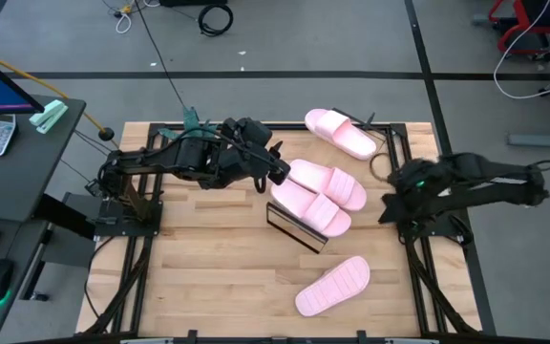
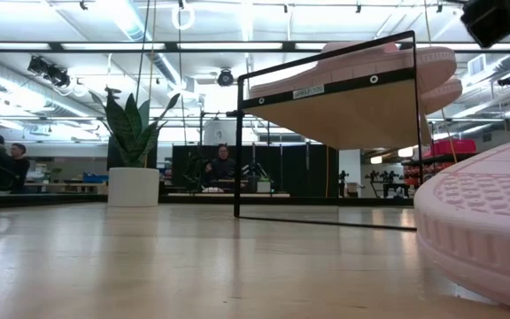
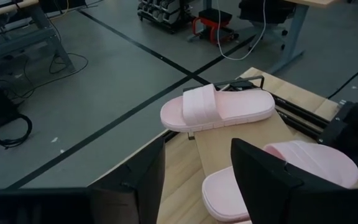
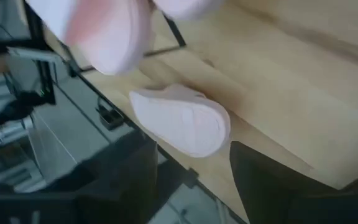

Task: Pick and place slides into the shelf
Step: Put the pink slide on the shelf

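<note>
Altogether four slides [image 1: 325, 184]; one shelf [image 1: 294, 229].

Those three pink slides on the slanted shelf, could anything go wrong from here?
Possibly. The shelf slopes, and the left gripper hangs open right beside the three slides on it; a nudge might slide them off. One more slide, on the table's near side, isn't placed yet.
</note>
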### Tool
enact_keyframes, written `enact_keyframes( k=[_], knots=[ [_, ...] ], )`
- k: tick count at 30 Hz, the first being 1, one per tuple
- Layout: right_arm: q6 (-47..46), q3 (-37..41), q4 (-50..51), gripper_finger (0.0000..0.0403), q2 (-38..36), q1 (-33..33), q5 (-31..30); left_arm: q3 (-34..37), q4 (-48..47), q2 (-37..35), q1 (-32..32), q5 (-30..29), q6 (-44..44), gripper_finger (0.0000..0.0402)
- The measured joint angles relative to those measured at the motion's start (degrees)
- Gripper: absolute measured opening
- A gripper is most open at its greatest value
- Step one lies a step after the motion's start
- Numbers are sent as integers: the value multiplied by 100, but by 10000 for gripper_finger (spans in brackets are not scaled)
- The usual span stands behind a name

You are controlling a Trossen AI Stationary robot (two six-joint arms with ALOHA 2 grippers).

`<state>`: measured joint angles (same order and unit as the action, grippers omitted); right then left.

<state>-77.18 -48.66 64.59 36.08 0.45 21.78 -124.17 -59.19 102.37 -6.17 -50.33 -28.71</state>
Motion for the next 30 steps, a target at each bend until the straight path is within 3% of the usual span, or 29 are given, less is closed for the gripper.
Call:
enact_keyframes(
  k=[4,10,20,30],
  knots=[
    [-266,483,-415,208,-3,569,-27,0,-14,0,0,0,3,186],
    [-795,583,-615,208,-7,1612,-483,1,-27,0,0,0,132,192],
    [-2265,581,-1165,208,197,3723,-2355,1,-21,0,0,0,243,188],
    [-4142,581,-1195,208,1286,5694,-3815,1,-19,0,0,0,243,191]
  ],
)
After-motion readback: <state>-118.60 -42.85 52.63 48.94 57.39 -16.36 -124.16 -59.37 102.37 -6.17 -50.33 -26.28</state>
